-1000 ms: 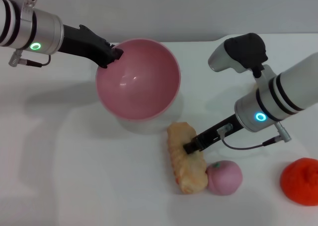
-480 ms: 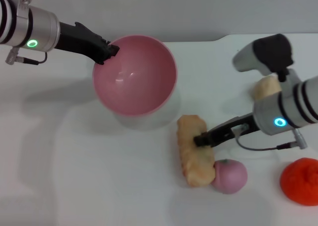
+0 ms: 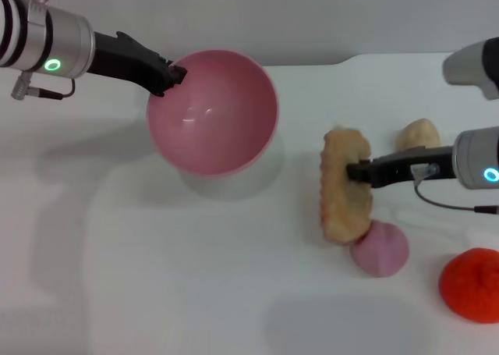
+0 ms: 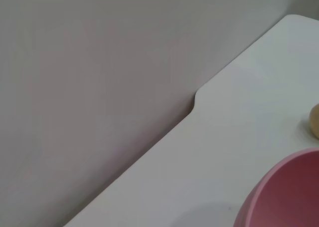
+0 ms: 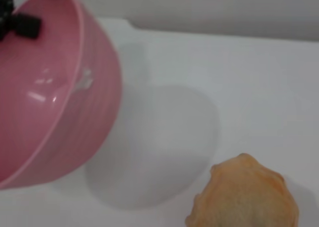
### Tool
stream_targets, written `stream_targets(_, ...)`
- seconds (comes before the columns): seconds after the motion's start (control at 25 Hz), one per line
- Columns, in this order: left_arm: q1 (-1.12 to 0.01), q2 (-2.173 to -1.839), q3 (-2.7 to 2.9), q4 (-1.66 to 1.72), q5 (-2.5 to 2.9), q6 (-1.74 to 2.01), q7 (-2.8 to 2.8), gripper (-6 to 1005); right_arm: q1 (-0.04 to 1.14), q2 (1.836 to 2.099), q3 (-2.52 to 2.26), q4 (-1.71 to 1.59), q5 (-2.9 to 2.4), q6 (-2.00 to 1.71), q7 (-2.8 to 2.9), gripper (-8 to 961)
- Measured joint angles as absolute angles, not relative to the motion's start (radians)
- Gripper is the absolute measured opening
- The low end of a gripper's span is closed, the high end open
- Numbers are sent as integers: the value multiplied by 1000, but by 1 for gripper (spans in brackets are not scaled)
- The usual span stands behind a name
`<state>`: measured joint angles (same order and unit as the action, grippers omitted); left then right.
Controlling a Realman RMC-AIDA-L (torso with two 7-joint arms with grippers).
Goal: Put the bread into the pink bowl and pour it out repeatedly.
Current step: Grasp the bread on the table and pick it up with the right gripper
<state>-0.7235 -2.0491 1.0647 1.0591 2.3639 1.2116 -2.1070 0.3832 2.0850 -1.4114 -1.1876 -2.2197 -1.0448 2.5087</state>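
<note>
Three cameras: one overhead on the head, one on each wrist.

The head view looks forward and down over the white surface (image 3: 195, 292), taking in both arms. The left wrist view sits close beside the pink bowl (image 4: 286, 194), facing the wall and the surface's far edge. The right wrist view hangs low and near, sharing that bowl and the bread (image 5: 246, 197) with the head view.

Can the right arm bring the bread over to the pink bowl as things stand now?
Probably yes. The right gripper holds the bread, and bare table lies between it and the pink bowl, which the left gripper holds tilted with its outer side toward the bread.
</note>
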Motion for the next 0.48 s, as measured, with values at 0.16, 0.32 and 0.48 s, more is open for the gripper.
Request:
stream_targets(0.16, -727, -2049, 1066, 1059, 2364, 1206, -2118, 57, 384, 2084, -1402, -1191, -2186, -1018, 2464, 111)
stream_targets(0.32, -730, -2050, 1071, 1058, 2364, 1198, -2126, 57, 389, 2082, -1402, -1200, -2143, -996, 2424, 109)
stream_targets(0.48, -732, -2049, 1072, 1057, 2364, 1193, -2131, 58, 385, 2083, -1401, -1222, -2136, -961, 2412, 106)
